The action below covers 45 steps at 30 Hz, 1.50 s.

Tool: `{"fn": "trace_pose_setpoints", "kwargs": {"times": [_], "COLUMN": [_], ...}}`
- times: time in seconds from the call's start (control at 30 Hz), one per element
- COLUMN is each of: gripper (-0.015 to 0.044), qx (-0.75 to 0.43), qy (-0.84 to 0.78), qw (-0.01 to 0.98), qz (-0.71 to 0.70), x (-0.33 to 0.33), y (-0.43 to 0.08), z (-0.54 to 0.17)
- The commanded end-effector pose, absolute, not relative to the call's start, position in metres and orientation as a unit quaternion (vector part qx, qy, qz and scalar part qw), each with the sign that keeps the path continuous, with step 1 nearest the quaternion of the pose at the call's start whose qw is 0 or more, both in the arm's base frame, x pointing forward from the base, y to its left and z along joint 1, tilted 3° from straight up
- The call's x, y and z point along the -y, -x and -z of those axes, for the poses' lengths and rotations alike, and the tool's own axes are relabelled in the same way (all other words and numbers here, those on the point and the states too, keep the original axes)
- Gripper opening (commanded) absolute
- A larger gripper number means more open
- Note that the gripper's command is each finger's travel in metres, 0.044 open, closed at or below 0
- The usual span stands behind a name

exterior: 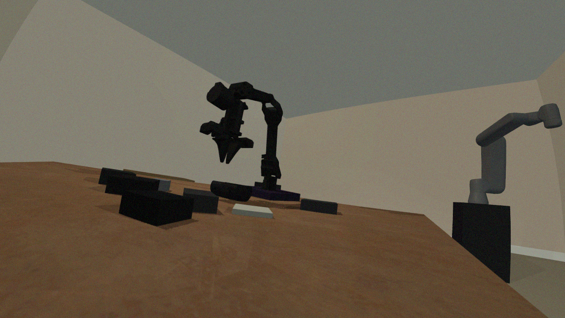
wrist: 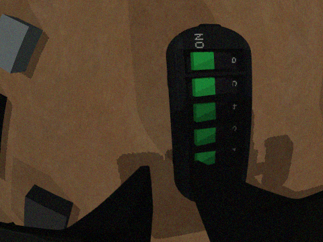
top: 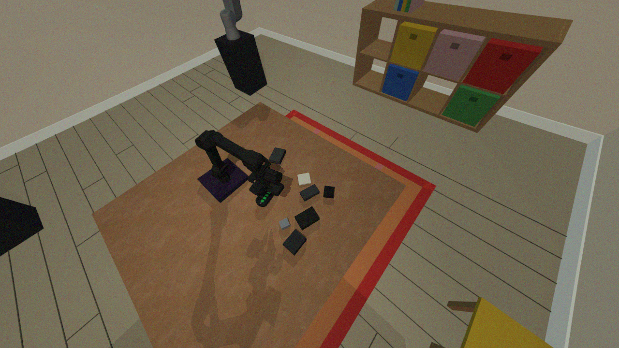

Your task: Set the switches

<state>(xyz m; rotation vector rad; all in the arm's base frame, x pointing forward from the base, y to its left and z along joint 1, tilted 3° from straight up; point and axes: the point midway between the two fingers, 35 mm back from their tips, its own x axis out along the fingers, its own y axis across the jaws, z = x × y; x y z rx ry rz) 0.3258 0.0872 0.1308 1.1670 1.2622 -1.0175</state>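
Observation:
The dark controller unit (top: 259, 202) (exterior: 231, 190) (wrist: 180, 134) sits switch side up on the bench, below my gripper. In the wrist view, "ON" is printed near its top end. Several green switch ends show in a column at left, with small numbers at right. The lowest part of the row is hidden behind the right finger. I cannot tell which ends are pressed down. The underside label is hidden. My gripper (exterior: 224, 162) (wrist: 169, 172) is slightly open and empty, its fingertips apart above the unit, with a gap to it in the exterior view.
A white block (top: 304, 178) (exterior: 252, 211), a grey block (top: 309, 192) (exterior: 200, 201) and a black block (top: 329, 191) (exterior: 156, 207) lie near the unit. A small light grey block (top: 284, 223) (wrist: 11, 44) lies beside two dark boxes (top: 306, 217) (top: 294, 242). Another dark block (top: 277, 155) (exterior: 318, 206) lies apart.

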Motion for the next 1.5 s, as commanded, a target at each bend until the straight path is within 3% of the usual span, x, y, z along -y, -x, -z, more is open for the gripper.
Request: {"fn": "trace_pose_setpoints", "kwargs": {"times": [0.0, 0.3, 0.4, 0.97, 1.47], "gripper": [0.0184, 0.042, 0.044, 0.0, 0.0], "qx": [-0.531, -0.531, -0.531, -0.596, -0.596], "qy": [-0.491, -0.491, -0.491, -0.409, -0.409], "qw": [0.541, 0.541, 0.541, 0.474, 0.474], "qz": [0.428, 0.428, 0.428, 0.503, 0.503], "x": [-0.087, -0.087, -0.087, -0.142, -0.142], "y": [-0.326, -0.326, -0.326, -0.335, -0.337], "z": [-0.131, -0.131, -0.131, -0.083, -0.074]}}
